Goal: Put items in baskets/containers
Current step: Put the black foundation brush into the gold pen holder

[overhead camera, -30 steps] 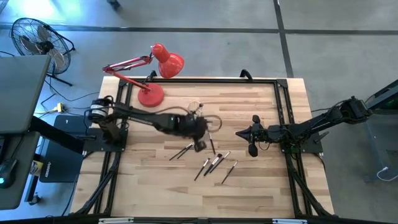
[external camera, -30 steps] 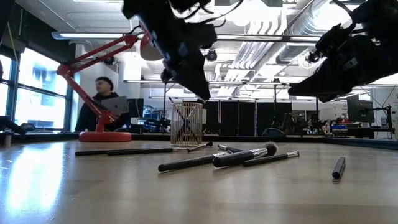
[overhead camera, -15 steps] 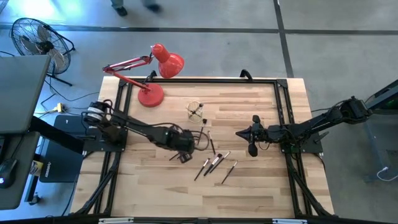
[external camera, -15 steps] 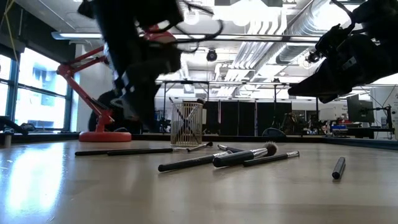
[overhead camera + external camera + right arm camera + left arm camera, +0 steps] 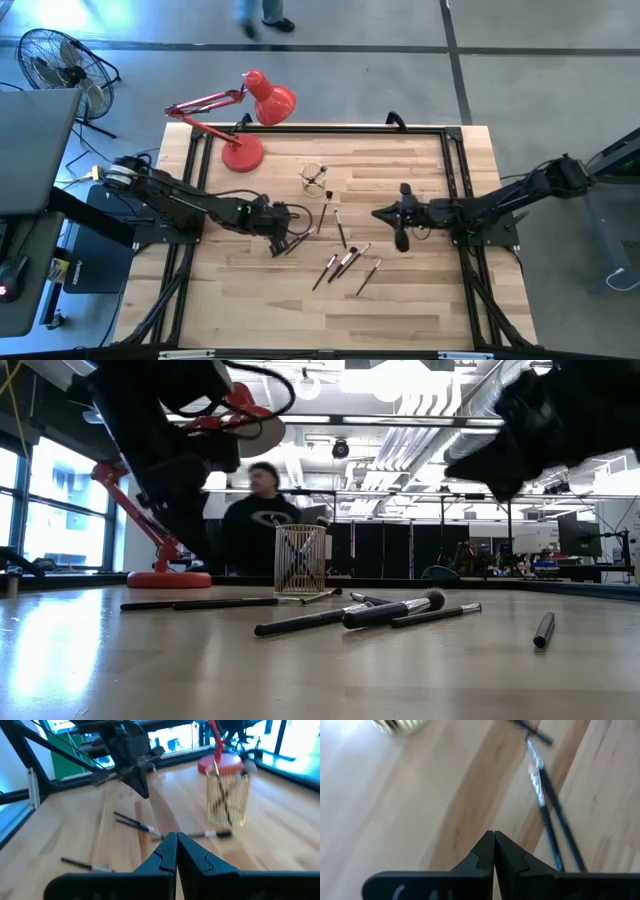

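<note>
On the worktop (image 5: pixel 420 290), the left tool (image 5: pixel 277 243) sits low over the wood, with its two fingers pressed together and nothing between them. Directly ahead of this tool, two thin brushes (image 5: pixel 297 241) lie side by side; the left wrist view shows the same pair (image 5: pixel 551 815) running past the closed fingertips, not touching them. One more brush (image 5: pixel 322 217) lies farther ahead of the left tool, pointing toward the cup.

The cup (image 5: pixel 314 180) stands upright beyond the left tool, toward the far edge of the worktop and near the base of the red lamp (image 5: pixel 243 152). It is see-through with fine vertical lines on its wall. In the low view the cup (image 5: pixel 300 559) holds thin dark brush handles leaning at angles inside it, and the right wrist view shows the cup (image 5: pixel 228 800) the same way.

The right tool (image 5: pixel 403 227) hangs above the worktop on the right side, fingers fully closed and empty. The cup stands well apart from it, ahead and to one side. Between the right tool and the left tool lies a loose group of brushes (image 5: pixel 345 262), spread in slightly different directions; one single brush (image 5: pixel 340 230) lies apart from the group, nearer the cup. In the low view a short dark brush (image 5: pixel 543 629) lies alone at the right of the group.

A person (image 5: pixel 262 518) appears blurred in the room behind the cup.
</note>
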